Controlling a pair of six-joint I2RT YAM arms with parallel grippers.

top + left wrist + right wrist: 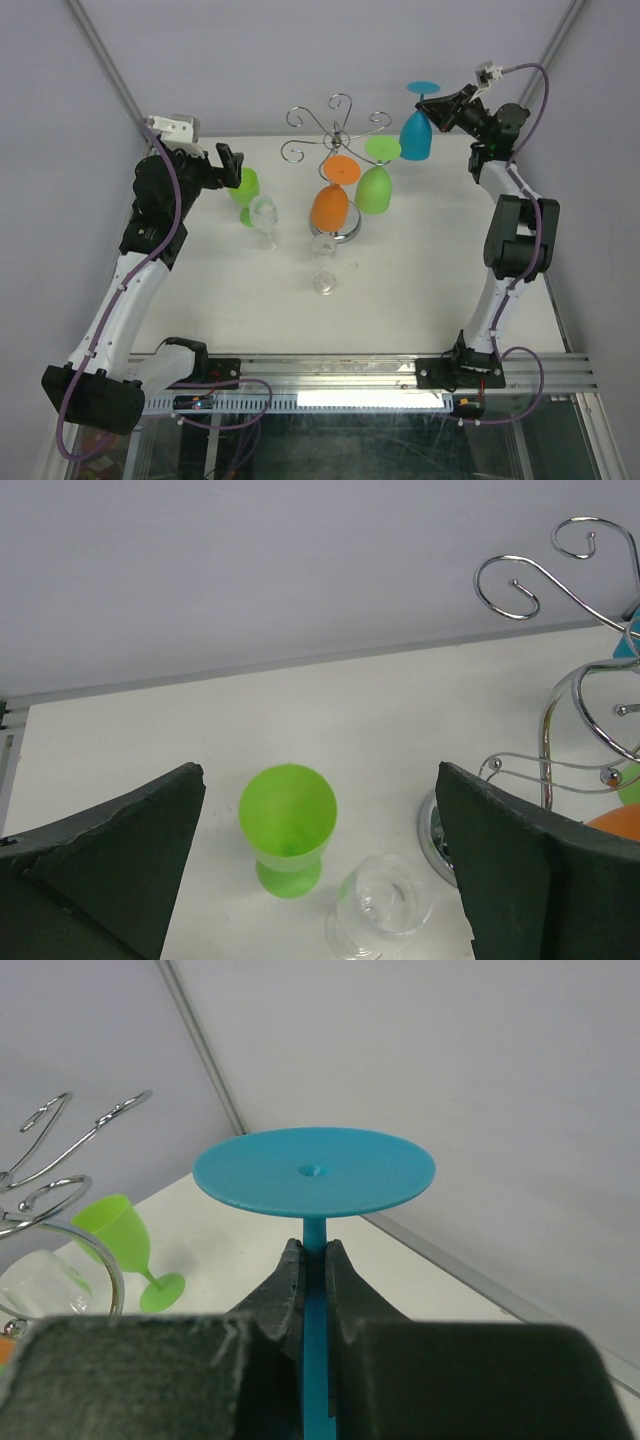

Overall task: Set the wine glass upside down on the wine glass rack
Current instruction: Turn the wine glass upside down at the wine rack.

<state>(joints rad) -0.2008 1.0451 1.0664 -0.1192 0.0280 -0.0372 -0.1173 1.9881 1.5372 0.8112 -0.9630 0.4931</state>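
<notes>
My right gripper (441, 108) is shut on the stem of a blue wine glass (416, 135), held upside down in the air to the right of the chrome wine glass rack (335, 130). In the right wrist view the blue foot (315, 1170) stands above my fingers (290, 1280), which pinch the stem. An orange glass (330, 205) and a green glass (374, 188) hang upside down on the rack. My left gripper (232, 165) is open and empty above an upright green glass (288, 820).
A clear glass (385, 905) stands beside the green one, near the rack's round base (437, 840). Another clear glass (323, 268) stands in front of the rack. The rack's scroll arms (60, 1160) lie to the left of the blue glass. Walls enclose the table.
</notes>
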